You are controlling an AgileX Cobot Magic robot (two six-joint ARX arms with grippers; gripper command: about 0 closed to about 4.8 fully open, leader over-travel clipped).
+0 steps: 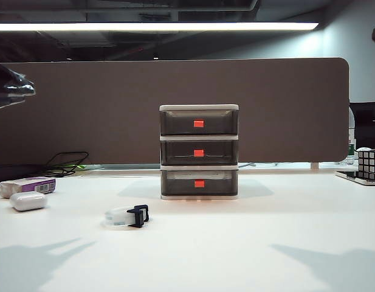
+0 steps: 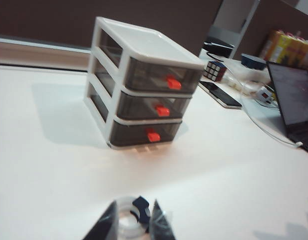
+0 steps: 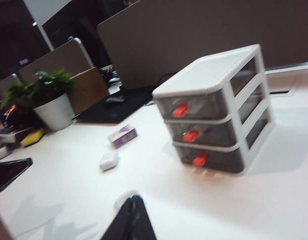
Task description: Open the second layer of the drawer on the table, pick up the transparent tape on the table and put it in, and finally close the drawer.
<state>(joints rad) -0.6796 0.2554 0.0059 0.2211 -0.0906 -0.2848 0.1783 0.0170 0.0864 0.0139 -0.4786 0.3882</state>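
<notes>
On the left, our left gripper [image 2: 133,227] hangs above the table [image 1: 236,243], its fingers [image 2: 105,227] narrowly parted and holding nothing; the transparent tape [image 1: 126,216] lies loose on the tabletop beneath them, left of the drawer [image 1: 199,152]. The second layer of the drawer [image 1: 199,152] sits closed. On the right, our right gripper [image 3: 131,220] also hangs clear, fingertips pressed together. Both grippers are cut off at the edge of their wrist views.
</notes>
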